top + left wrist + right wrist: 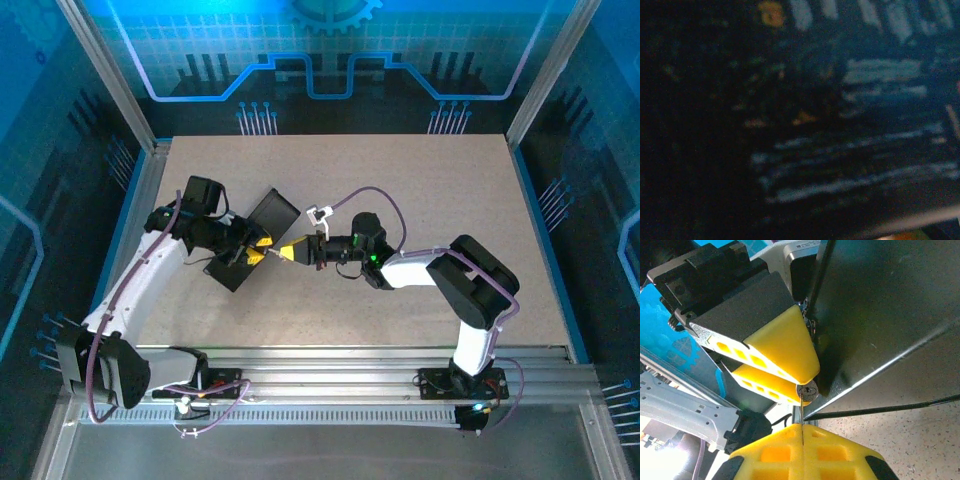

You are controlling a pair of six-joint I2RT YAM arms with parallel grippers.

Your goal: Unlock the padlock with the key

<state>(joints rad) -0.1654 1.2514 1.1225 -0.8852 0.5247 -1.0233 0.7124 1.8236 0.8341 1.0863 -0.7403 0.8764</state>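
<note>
Held the padlock clamped between the yellow left fingers, with the keyhole end out past their tips and hard against the edge of the black box. Pinched the key in the right fingers, pressed flat together on it with no gap, with just the thin silvery blade out beyond them. Pointed that blade straight at the keyhole, tip at its mouth; could not tell whether inside or merely touching. Seen from above, met tip to tip left of the middle of the table, with the left arm in from the left side and the right arm bent in from the right, right at the black box. Found the left wrist picture too dark and blurred to read, beyond pale streaks on blue-black.
</note>
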